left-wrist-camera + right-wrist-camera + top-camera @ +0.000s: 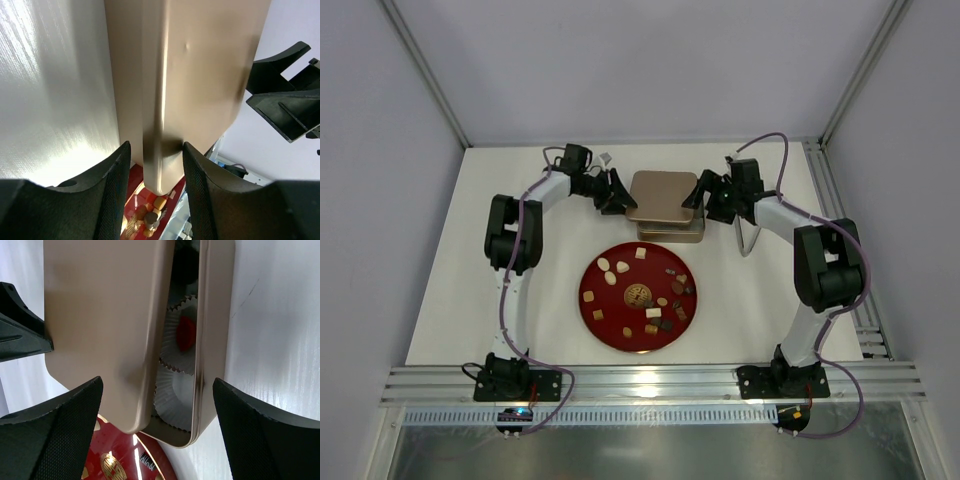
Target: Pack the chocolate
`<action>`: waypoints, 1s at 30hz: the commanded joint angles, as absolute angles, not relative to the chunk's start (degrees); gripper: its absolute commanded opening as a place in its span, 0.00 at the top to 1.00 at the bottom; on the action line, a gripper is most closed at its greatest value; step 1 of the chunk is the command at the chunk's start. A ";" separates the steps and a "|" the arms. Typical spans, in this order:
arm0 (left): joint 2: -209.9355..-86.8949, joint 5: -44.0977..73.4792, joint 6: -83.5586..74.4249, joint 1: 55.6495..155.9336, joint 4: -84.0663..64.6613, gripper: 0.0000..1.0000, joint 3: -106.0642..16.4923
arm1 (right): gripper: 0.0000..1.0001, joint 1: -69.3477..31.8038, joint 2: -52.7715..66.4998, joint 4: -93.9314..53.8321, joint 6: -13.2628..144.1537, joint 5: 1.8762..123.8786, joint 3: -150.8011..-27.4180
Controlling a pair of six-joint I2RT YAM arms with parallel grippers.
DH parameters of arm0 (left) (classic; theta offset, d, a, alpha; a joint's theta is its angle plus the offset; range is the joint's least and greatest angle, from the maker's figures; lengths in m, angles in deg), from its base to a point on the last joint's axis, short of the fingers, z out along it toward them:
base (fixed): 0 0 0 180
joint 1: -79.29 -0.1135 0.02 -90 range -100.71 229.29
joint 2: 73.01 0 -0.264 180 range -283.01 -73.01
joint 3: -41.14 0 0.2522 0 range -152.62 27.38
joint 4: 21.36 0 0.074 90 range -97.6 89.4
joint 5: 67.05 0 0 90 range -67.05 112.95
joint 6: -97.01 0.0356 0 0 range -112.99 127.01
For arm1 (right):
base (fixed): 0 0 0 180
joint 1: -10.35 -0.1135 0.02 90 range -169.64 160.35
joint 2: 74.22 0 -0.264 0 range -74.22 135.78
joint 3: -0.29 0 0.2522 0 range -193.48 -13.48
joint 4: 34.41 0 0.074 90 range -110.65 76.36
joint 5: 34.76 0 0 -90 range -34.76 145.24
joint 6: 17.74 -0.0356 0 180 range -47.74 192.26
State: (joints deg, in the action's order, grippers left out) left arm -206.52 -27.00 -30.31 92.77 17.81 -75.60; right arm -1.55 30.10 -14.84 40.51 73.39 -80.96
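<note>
L gripper point(156, 165) on lid point(200, 75); choc pcs point(621, 267) brown, tan, cream

chocolates point(620, 267): we count about sixteen, dark, tan and cream, most on one plate.
red plate point(610, 336): we see one.
tin lid point(663, 195): one.
tin base point(672, 236): one.
white paper cups point(175, 390): we make out three through the gap; the lid hides the rest of the base.
grippers: we count two, the left gripper point(616, 193) and the right gripper point(700, 190).
</note>
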 commanded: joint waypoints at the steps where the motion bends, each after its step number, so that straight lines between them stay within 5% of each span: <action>1: -204.40 -25.83 -27.97 92.56 20.00 0.55 -76.94 | 0.10 -2.21 30.46 -16.51 41.15 72.46 -82.56; 30: -206.87 -16.69 -15.67 97.92 37.84 0.55 -86.08 | 0.15 -2.65 32.13 -18.36 39.13 72.81 -81.85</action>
